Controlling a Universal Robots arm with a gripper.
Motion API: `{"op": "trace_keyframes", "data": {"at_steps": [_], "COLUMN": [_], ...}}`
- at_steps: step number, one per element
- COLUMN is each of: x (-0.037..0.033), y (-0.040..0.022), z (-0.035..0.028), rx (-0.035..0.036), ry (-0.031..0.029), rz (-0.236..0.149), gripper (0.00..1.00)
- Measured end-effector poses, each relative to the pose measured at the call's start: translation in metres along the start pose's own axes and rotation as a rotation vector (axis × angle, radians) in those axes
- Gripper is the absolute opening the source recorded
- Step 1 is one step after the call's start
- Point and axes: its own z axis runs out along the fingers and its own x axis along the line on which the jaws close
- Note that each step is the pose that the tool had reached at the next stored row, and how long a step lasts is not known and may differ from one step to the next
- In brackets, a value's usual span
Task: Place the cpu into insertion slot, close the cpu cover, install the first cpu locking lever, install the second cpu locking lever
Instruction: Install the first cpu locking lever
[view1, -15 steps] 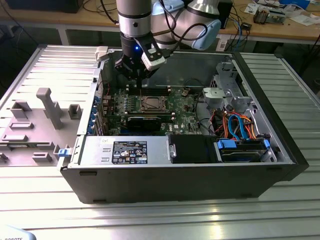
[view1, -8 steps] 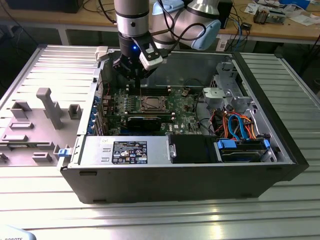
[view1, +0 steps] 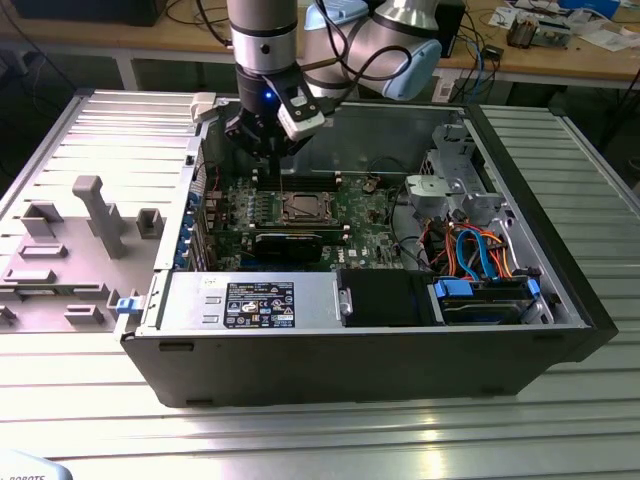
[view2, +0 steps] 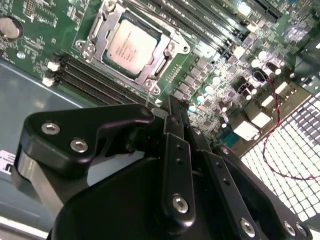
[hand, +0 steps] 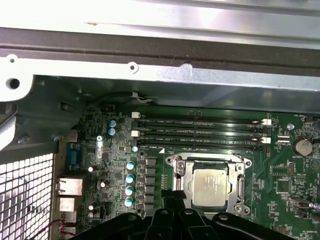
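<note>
Chip: flat silver-grey square cpu (view2: 131, 47) sits in the silvery-rimmed insertion slot (view2: 162, 62), ready for clamping.
Hand: black hand (view2: 162, 107) hovers close beside it; it is shut, but I cannot tell whether it grips anything.

exterior view: bright, even overhead light, w/ soft white glare streaks on the ribbed silver metal table (view1: 400, 430); interior of the black pc case (view1: 420, 365) is dimmer. second wrist view: silver-grey square cpu (view2: 131, 47) washed pale, white mesh panel (view2: 295, 145) blown out.
</note>
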Motion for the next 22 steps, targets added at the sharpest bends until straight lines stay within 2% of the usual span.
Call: {"op": "trace_keyframes", "data": {"at_steps": [3,12,17,22], "x": [0.0015,0.001,0.0005,-0.0065], "y": [0.0017,0.0203,0.0229,0.0264], "z": [0.0006,0.0052,0.0065,0.0077], "rx": [-0.0002,0.0,-0.0001,-0.0001], "ry": [-0.0001,0.0,0.0,0.0013], "rz": [0.0,0.0,0.0,0.0], "gripper": [0.11,0.11,0.11,0.11]}}
